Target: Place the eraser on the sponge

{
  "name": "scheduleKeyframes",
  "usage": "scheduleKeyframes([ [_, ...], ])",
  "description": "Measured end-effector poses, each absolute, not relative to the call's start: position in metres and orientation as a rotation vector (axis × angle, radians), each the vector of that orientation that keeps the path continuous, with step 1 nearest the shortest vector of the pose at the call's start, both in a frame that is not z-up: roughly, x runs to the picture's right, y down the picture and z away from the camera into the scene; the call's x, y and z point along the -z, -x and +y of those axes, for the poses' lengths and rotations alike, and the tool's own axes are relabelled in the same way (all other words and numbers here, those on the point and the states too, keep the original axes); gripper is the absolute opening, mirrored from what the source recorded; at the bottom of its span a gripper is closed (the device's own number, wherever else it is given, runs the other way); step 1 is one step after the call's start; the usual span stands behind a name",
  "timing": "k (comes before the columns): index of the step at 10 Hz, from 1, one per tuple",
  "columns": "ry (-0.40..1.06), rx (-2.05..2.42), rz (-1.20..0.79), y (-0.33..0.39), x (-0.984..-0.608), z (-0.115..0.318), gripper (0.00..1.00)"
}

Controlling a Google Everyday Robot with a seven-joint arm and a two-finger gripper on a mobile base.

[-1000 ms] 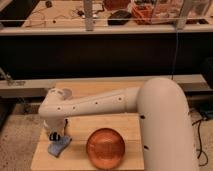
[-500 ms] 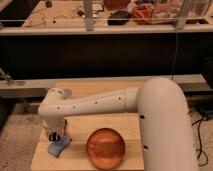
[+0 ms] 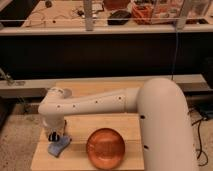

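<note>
**Gripper low over sponge**

Gripper (image 3: pixel 54 135) hangs at table's (image 3: pixel 125 125) front-left corner, right above blue-grey sponge (image 3: pixel 60 146), prob. lined up for a drop. Jaws spread or pinching: can't tell. Eraser not made out, maybe at gripper tip. Copper bowl (image 3: pixel 105 148) alongside.

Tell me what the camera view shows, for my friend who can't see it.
A white robot arm bends down, with its dark gripper low over a small flat blue-grey sponge at the near left corner of a light wooden table. A round shiny copper-orange bowl sits beside the sponge.
</note>
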State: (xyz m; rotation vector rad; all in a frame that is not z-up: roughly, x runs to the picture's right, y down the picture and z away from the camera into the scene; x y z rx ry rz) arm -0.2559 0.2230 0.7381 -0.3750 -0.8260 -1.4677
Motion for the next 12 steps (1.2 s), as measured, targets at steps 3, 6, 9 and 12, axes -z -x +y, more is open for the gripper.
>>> scheduleKeyframes([
  [3,0.375,1.464,-0.839,0.2558,-0.7372,0.2226,0.4],
  [6,0.374,1.462,-0.85,0.2562,-0.7362,0.222,0.43],
  [9,0.373,1.458,-0.861,0.2555,-0.7359,0.2223,0.44],
  [12,0.372,1.456,-0.87,0.2555,-0.7351,0.2225,0.51],
])
